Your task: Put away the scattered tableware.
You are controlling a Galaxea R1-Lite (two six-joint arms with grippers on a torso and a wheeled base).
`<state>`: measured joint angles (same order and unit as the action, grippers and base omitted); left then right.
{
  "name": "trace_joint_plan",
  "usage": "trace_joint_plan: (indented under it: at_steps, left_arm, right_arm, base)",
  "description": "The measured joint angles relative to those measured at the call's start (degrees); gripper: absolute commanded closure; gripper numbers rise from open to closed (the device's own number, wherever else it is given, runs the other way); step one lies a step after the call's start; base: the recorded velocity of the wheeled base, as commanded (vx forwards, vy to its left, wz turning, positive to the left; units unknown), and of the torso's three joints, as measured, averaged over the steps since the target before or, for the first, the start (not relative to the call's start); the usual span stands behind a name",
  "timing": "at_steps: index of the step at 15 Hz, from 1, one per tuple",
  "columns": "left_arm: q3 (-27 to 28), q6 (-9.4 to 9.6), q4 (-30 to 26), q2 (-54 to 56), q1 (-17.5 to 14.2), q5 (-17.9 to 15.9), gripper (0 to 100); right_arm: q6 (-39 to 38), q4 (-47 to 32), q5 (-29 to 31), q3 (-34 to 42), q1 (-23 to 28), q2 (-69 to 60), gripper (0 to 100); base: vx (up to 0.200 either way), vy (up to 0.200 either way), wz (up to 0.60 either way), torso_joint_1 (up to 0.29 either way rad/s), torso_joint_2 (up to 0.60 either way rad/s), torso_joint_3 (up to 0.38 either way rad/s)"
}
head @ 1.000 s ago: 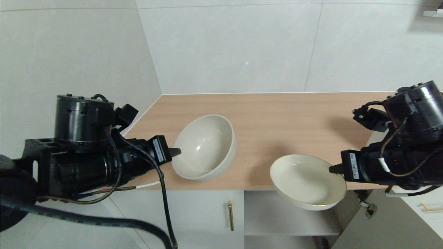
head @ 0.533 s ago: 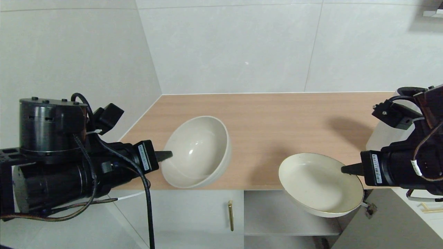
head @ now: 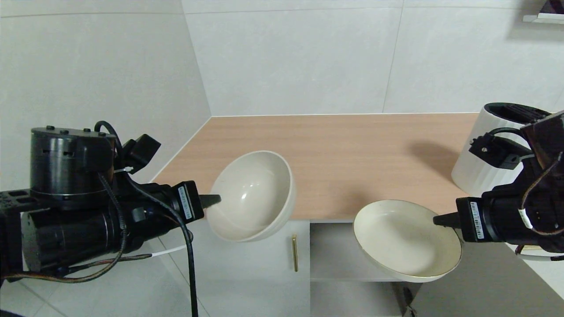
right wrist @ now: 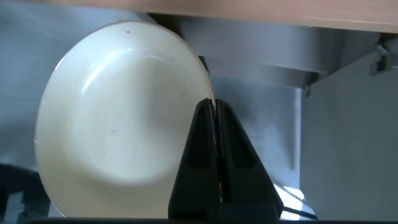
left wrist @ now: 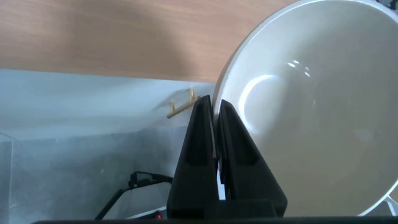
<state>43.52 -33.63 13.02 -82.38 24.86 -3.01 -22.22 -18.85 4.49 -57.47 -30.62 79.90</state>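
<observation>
My left gripper [head: 210, 200] is shut on the rim of a deep off-white bowl [head: 251, 196], held tilted in the air over the front left edge of the wooden counter [head: 343, 154]. In the left wrist view the gripper [left wrist: 215, 124] pinches the bowl [left wrist: 311, 106] by its rim. My right gripper [head: 440, 219] is shut on the rim of a shallow cream plate [head: 405, 240], which hangs in front of the counter's edge, over the cabinet opening. The right wrist view shows the same gripper [right wrist: 214, 124] clamped on the plate [right wrist: 124, 118].
A white ribbed canister [head: 480, 165] with a dark opening stands on the counter at the right. Below the counter are a cabinet door with a brass handle [head: 294, 253] and an open shelf compartment [head: 335, 251]. Tiled walls close off the back and left.
The head view has drawn back and shifted, bringing the canister into sight. Both arms have pulled towards me with their dishes; the plate now hangs past the counter's front edge.
</observation>
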Motion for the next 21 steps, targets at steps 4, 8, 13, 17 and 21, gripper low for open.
trace_joint_plan:
  at_steps: [4,8,13,17,21]
  left_arm:
    - [-0.1,0.0,0.0,0.0,0.1,0.0,100]
    - [-0.1,0.0,0.1,-0.1,0.1,-0.1,100]
    - [-0.1,-0.02,0.1,-0.4,0.4,-0.1,100]
    - [-0.1,0.0,0.1,-0.4,0.5,0.0,100]
    - [-0.2,-0.02,0.1,-0.6,0.5,-0.1,100]
  right_arm:
    - [0.0,0.1,0.0,0.1,0.0,1.0,100]
    - [0.1,0.4,0.1,0.5,0.0,1.5,100]
    - [0.1,1.4,0.3,1.0,0.0,2.3,100]
    - [0.1,1.7,0.3,1.4,0.0,2.5,100]
    - [0.1,1.7,0.3,1.4,0.0,3.0,100]
  base:
    - [0.0,0.0,0.0,0.0,0.0,0.0]
    - [0.0,0.0,0.0,0.0,0.0,0.0]
    - [0.0,0.0,0.0,-0.129,0.3,0.169]
    - [0.0,0.0,0.0,-0.204,0.48,0.277]
    - [0.0,0.0,0.0,-0.188,0.48,0.285]
